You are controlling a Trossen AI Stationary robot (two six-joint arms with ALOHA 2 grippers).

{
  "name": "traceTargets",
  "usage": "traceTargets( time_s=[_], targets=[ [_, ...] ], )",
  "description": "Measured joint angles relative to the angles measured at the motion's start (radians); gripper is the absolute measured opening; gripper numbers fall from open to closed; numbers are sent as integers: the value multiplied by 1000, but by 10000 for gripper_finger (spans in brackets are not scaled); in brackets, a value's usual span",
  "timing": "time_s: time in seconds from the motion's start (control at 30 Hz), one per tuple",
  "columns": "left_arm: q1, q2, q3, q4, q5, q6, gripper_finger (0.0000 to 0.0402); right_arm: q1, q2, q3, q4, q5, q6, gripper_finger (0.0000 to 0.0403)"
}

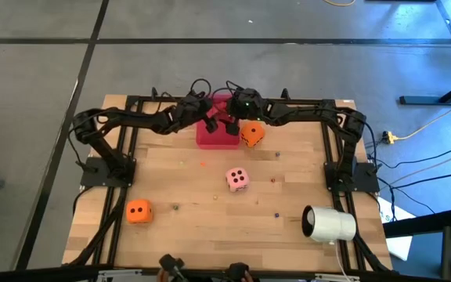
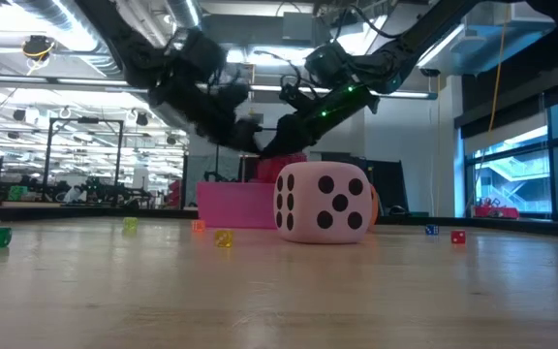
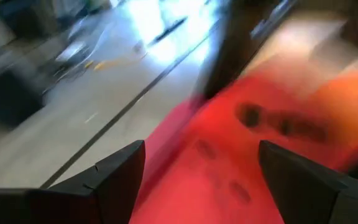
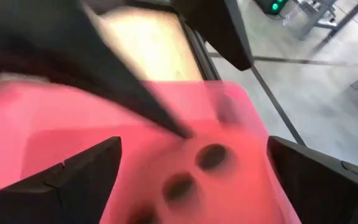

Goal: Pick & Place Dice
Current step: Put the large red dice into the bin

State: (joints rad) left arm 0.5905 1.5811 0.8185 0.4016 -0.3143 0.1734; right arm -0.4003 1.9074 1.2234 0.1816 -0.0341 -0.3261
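Note:
A red die [image 3: 229, 162] with dark pips sits over the pink-red tray [image 1: 218, 139] at the table's far edge. Both grippers are at it. My left gripper [image 3: 201, 180] is open, and the die fills the gap between its fingers. My right gripper [image 4: 194, 180] is open too, with the same die [image 4: 191, 174] between its fingers. One left finger [image 4: 135, 93] slants across that view. An orange die [image 1: 251, 133] lies just right of the tray. A pale pink die [image 1: 237, 178] rests mid-table, and another orange die [image 1: 138, 211] lies near the left front. My left gripper has the red die between its open fingers, but I cannot tell whether either finger touches it. My right gripper stands wide open on either side of the same die, and I cannot tell whether it touches it either.
A white cylinder [image 1: 329, 224] lies at the front right. Tiny coloured dice [image 2: 223, 238] are scattered over the wooden tabletop. The dark frame rails [image 1: 124, 157] run along the table's left, right and far sides.

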Motion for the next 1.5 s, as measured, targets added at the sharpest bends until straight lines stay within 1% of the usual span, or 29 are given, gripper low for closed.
traceTargets(
  time_s=[0.13, 0.23, 0.33, 0.5, 0.6, 0.73, 0.8, 0.93, 0.97, 1.03, 1.13, 1.2, 1.27, 1.33, 1.43, 1.5],
  targets=[
    [27, 2, -1, -69, -84, -15, 306, 6, 0, 1, 0, -24, 0, 399],
    [46, 1, 0, -111, -80, -63, 306, 2, 0, 1, 7, -22, 0, 399],
    [45, 2, -1, -64, -34, -72, 306, 2, 0, 1, 5, 2, 0, 399],
    [34, 1, 1, -1, 64, -42, 306, 3, 0, 1, 4, 49, -7, 399],
    [33, 1, 1, -22, 144, -39, 306, 1, -6, 1, -16, 56, 3, 399],
    [33, 1, 1, -70, 206, -1, 306, 4, -18, 1, -66, 53, 5, 399],
    [33, 1, 1, -69, 228, -1, 306, 5, -34, 0, -119, 75, 6, 400],
    [27, 1, 1, -58, 238, -14, 306, 10, -94, 0, -243, 224, 32, 400],
    [26, 2, 1, -47, 232, 0, 306, 12, -108, 0, -267, 246, 49, 400],
    [25, 17, 1, 1, 231, 23, 306, 14, -125, 0, -290, 249, 87, 400],
    [20, 67, 1, 88, 262, 12, 306, 14, -127, 0, -294, 191, 124, 400],
    [12, 109, 2, 151, 256, 19, 306, 14, -122, 0, -300, 161, 135, 400],
    [2, 150, 19, 176, 214, 51, 306, 16, -113, 0, -318, 147, 136, 400],
    [-6, 188, 51, 161, 180, 96, 306, 19, -101, 0, -326, 147, 153, 400],
    [-16, 234, 105, 89, 169, 143, 306, 24, -83, 0, -335, 146, 186, 400],
    [-25, 258, 141, 47, 117, 155, 306, 27, -66, 0, -348, 146, 188, 400]
  ],
)
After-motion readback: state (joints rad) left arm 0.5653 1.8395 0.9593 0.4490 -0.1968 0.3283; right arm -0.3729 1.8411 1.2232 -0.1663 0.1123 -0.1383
